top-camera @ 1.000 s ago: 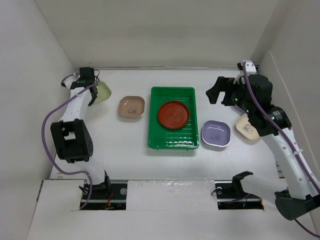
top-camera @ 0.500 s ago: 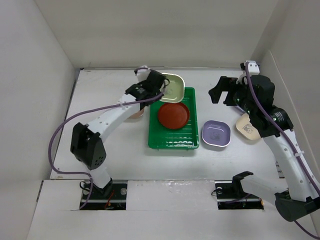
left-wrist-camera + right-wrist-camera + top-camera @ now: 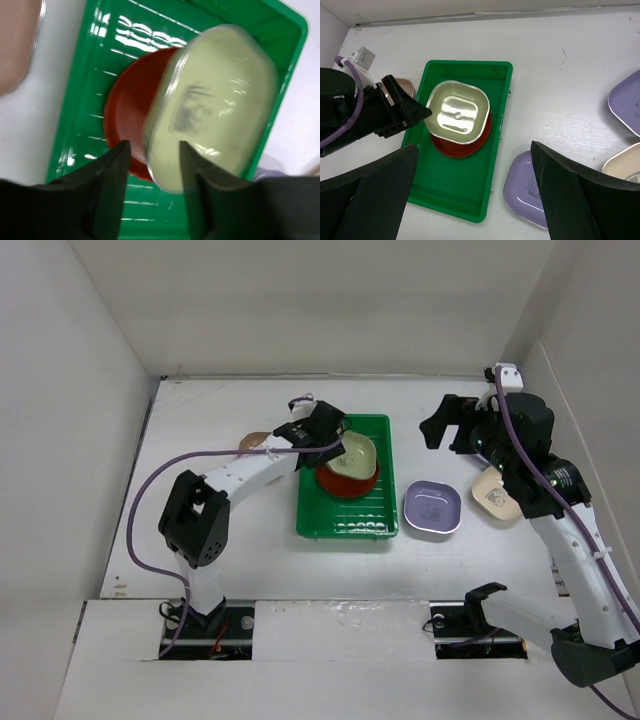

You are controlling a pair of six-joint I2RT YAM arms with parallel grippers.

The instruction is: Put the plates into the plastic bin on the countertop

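Left gripper [image 3: 153,147]: positioned over the plastic bin [image 3: 450,195], fingers spread to either side of one edge of the pale green dish [image 3: 457,114]; a sliver of gap shows between one finger and the rim, and contact on the other side cannot be made out. Pale green dish: directly ahead of and partly between those fingers, inside the bin, just released and still coming down tilted onto the red-brown plate [image 3: 125,115], right way up, its outline smeared in the left wrist view. Red-brown plate: below the left gripper's fingertips, flat on the bin's ribbed floor, showing as a crescent past the dish. Pink-tan dish [image 3: 15,45]: outside the bin, on the countertop [image 3: 260,560], off to one side of the left gripper and largely hidden by the left arm in the overhead view. Right gripper [image 3: 473,146]: held in the air clear of the bin's right side, jaws at full spread, nothing between them. Lavender dish [image 3: 432,508]: on the countertop beneath the right gripper, just beside the bin's right wall. Cream dish [image 3: 492,495]: next to the lavender one, partly under the right arm. Second lavender dish [image 3: 626,102]: cut off by the edge of the right wrist view.
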